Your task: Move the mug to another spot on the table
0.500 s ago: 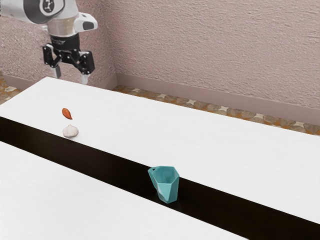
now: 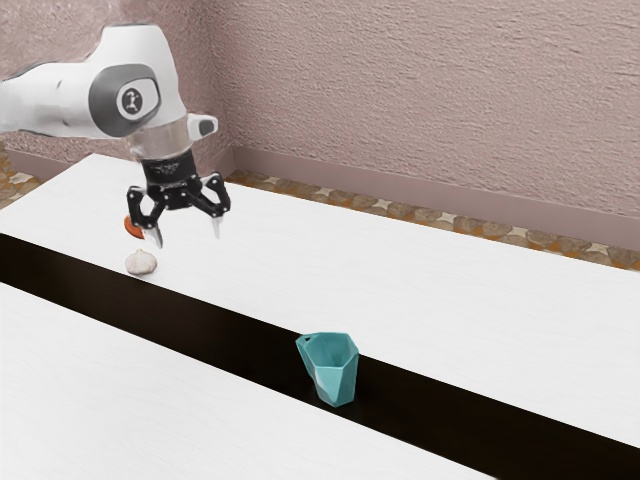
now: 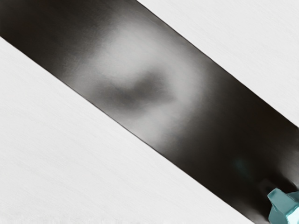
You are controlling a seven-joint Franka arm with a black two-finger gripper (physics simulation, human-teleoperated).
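Gripper hangs above the white table, fingers spread. Two low obstacles sit close under it: a garlic bulb at the far edge of the dark strip, and a small orange-red piece partly hidden behind one finger. The mug stands alone on the strip, well apart toward the exterior view's right. Between gripper and mug lie only bare table and strip. There is open room above the mug and on every side. The wall is well behind. In the wrist view, the mug's corner shows with bare strip leading to it.
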